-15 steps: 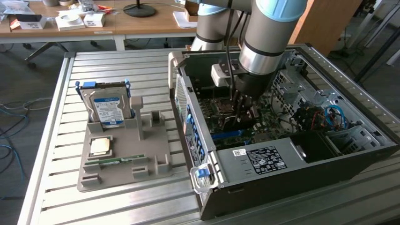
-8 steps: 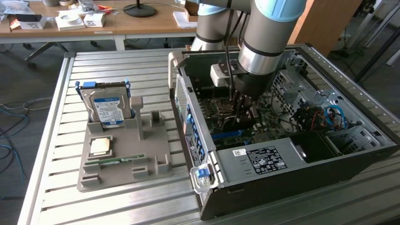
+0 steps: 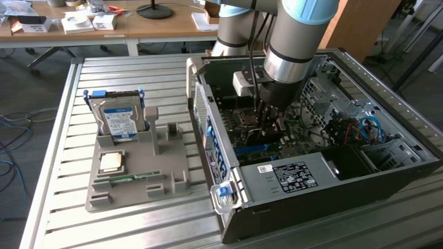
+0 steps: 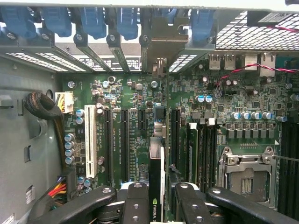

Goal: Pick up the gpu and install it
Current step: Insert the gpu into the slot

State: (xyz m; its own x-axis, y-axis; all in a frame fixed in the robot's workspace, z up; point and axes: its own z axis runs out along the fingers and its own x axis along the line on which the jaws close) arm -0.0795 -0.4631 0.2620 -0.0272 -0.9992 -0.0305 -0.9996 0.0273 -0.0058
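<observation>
The gpu (image 4: 156,163) stands edge-on between my fingers (image 4: 135,200), a thin dark card with a green logo near its lower end. Its metal bracket (image 4: 159,49) reaches the case's rear slot wall. My gripper (image 4: 156,198) is shut on the card, which is upright over the black expansion slots of the green motherboard (image 4: 135,93). In the exterior view the gripper (image 3: 266,118) is deep inside the open computer case (image 3: 229,155), with the dark gpu (image 3: 260,136) just below it. I cannot tell whether the card's edge sits in a slot.
A white slot (image 4: 92,147), memory sticks (image 4: 192,154) and the processor socket (image 4: 247,177) flank the card. Blue clips (image 4: 93,21) line the rear wall. On the slatted table a grey fixture (image 3: 169,171) holds a hard drive (image 3: 118,122), a chip (image 3: 112,162) and a memory stick (image 3: 128,179).
</observation>
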